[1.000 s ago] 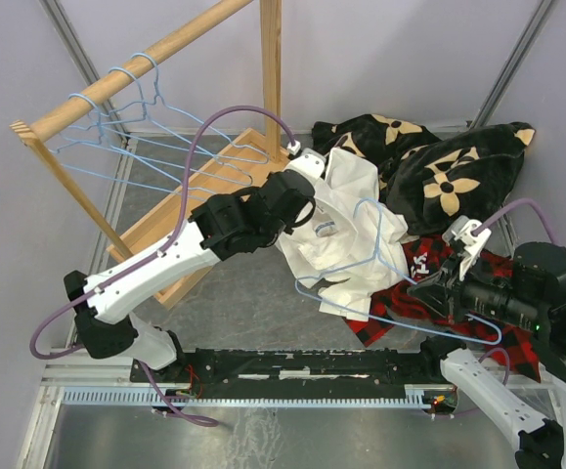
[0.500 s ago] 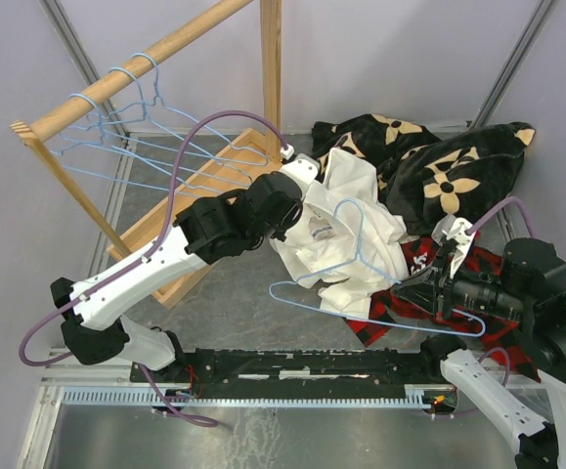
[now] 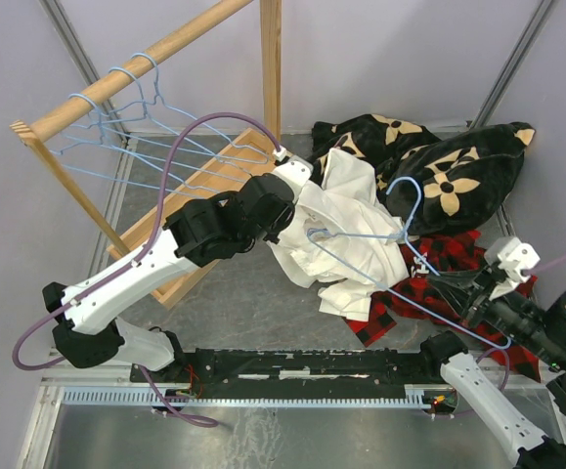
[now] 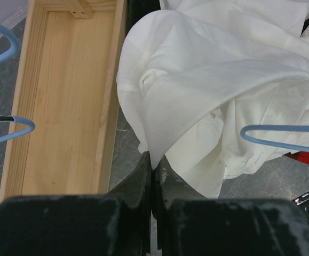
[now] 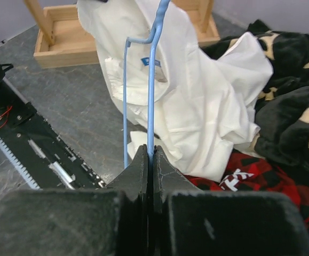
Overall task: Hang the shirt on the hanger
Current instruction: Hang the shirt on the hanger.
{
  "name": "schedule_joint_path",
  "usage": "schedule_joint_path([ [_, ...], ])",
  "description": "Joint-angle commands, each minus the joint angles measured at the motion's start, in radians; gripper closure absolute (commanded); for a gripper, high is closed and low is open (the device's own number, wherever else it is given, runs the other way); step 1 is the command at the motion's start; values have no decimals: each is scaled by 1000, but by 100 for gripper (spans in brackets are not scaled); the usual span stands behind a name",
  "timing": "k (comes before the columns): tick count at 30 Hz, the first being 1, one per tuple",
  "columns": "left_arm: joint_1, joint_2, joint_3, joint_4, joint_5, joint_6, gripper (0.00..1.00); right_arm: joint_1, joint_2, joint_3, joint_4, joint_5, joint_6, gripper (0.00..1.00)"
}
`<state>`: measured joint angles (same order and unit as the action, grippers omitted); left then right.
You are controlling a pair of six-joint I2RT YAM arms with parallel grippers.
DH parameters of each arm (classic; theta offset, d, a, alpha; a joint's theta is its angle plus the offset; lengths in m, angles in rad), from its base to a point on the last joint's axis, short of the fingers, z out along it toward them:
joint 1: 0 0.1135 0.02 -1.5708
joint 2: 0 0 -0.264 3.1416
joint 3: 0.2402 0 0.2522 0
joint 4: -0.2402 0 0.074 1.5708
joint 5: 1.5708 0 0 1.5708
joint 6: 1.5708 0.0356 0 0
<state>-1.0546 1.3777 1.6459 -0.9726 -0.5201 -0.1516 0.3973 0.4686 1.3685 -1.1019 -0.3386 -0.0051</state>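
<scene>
**Cream cloth, blue wire: getting the hanger's corner into the neck**

Cream-white and limp, the shirt [image 3: 351,225] hangs in soft folds from the left end effector [image 4: 153,162]. Its jaws are pinched tight on a fold of the fabric, just beside the wooden tray [image 4: 63,106]. The lower part of the shirt trails onto the grey worktop [image 3: 234,303] and over the red-and-black plaid garment [image 3: 429,293].

The right end effector [image 5: 150,152] is clamped on the thin wire of the hanger [image 5: 151,96]. The hanger is held out low across the scene, with its far rounded corner lying against the shirt near the small blue label [image 5: 151,62].

The step in hand looks like threading that corner into the neck opening. To do it well:

- **Left grip:** hold it high, so the cloth falls away from the collar and the opening stays slack rather than drawn flat.
- **Corner:** steer it by the label, which marks the inside of the neck, and slide it towards one shoulder instead of pushing straight into a fold.
- **Pace:** move slowly, because the wire is slender and springy and held far from its tip, so small wrist turns will swing the corner widely.

The smooth woven cloth should slip over the coated wire, but its pleats could catch the bend. The plush black blanket [image 3: 458,176] behind the shirt is bulky, and the hook could snag it.
</scene>
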Motion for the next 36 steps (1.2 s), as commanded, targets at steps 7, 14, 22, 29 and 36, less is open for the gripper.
schedule_joint_path([
  [7, 6, -41, 2, 0, 31, 45, 97, -2, -81, -90, 209, 123, 27, 100],
  [14, 6, -44, -4, 12, 113, 64, 97, -2, -72, -192, 343, 70, 55, 100],
  [22, 6, -61, -31, 23, 116, 73, 97, -3, -68, -291, 468, -77, 103, 100],
  [29, 7, -54, -30, 3, 12, 49, 97, -2, -67, -267, 361, -164, 71, 100],
  [36, 5, -34, 3, 8, 133, 80, 97, -2, -77, -348, 431, -189, 138, 100],
])
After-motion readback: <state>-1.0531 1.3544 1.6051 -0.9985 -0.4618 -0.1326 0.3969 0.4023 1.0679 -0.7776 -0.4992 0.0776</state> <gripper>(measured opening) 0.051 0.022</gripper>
